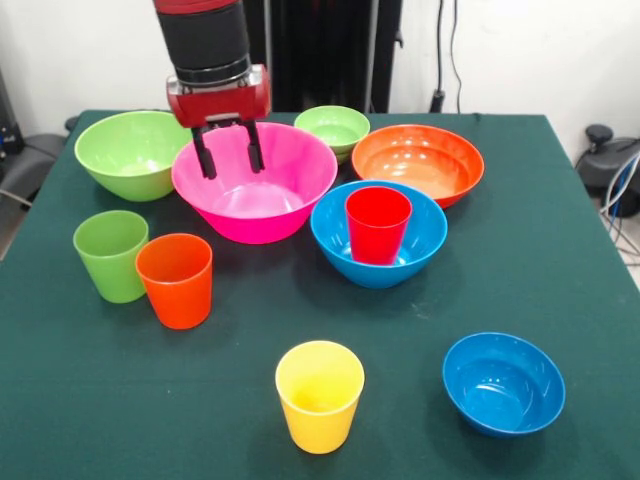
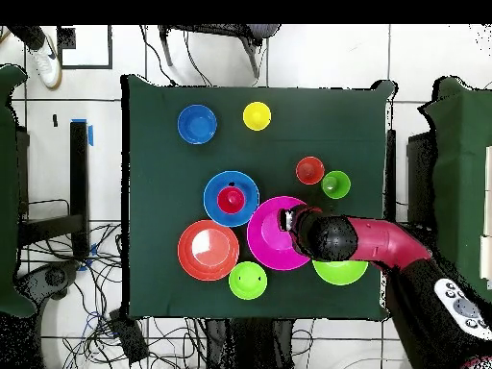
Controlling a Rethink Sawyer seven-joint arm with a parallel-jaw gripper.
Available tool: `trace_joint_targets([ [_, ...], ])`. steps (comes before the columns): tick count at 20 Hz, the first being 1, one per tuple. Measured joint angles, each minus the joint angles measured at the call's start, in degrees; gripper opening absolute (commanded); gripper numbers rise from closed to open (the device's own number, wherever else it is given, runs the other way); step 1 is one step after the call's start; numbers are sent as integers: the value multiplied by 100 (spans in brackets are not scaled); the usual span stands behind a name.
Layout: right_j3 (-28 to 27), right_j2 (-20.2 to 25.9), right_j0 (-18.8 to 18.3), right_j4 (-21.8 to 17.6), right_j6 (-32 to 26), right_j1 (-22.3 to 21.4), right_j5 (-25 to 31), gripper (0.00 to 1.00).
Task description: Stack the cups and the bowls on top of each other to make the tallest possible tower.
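Near edge: glossy yellow cup (image 1: pixel 319 396), small blue bowl (image 1: pixel 503 383). Mid-bench (image 1: pixel 560 250): tapered orange cup (image 1: pixel 175 279), green cup (image 1: pixel 110 254), red cup (image 1: pixel 378 224) upright inside big blue bowl (image 1: pixel 378 234). Farther: hand (image 1: pixel 229 148), fingers spread, empty, hanging over big pink bowl (image 1: pixel 254 181).

Two views of your desk (image 1: pixel 560 260).
Front camera faces your robot, close and low; overhead looks straight down from higher up.
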Motion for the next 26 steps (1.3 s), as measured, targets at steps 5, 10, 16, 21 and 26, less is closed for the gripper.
trace_joint_targets([
  [5,179,435,-500,-2,-2,25,270,100],
  [10,275,769,-807,-76,-26,34,618,100],
  [16,377,1091,-981,-339,-66,34,946,100],
  [21,400,1282,-1029,-661,-113,33,1199,100],
  [26,464,1632,-1249,-954,-407,-11,1545,100],
])
